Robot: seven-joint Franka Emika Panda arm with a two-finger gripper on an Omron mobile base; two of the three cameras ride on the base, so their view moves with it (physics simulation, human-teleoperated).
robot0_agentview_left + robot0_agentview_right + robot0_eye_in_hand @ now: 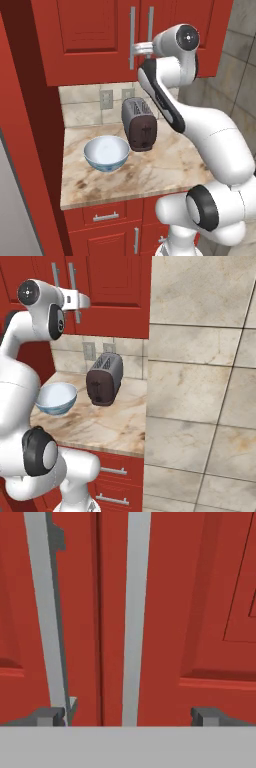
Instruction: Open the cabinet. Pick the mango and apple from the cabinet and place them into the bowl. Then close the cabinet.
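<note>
Facing me at close range is the cabinet, both of its red panelled doors shut, the dark seam between them running top to bottom in my hand view. Two long silver bar handles stand on either side of that seam: the left handle leans a little across the picture, and the right handle runs nearly straight. My pincer is spread as wide as it goes, with my left fingertip right by the foot of the left handle and the other fingertip well out over the right door, so the right handle lies between them. Whether either tip touches metal I cannot tell.

From the left base view, my hand reaches level toward the lower ends of the handles on the wall cabinet, high above the counter. On the marbled counter below sits the bowl, pale blue outside and whitish inside, upright. Just beside it, toward the wall, stands a dark toaster, close to the bowl but apart from it. Behind them on the tiled backsplash is a wall outlet. Lower red drawers with short handles run under the counter edge.
</note>
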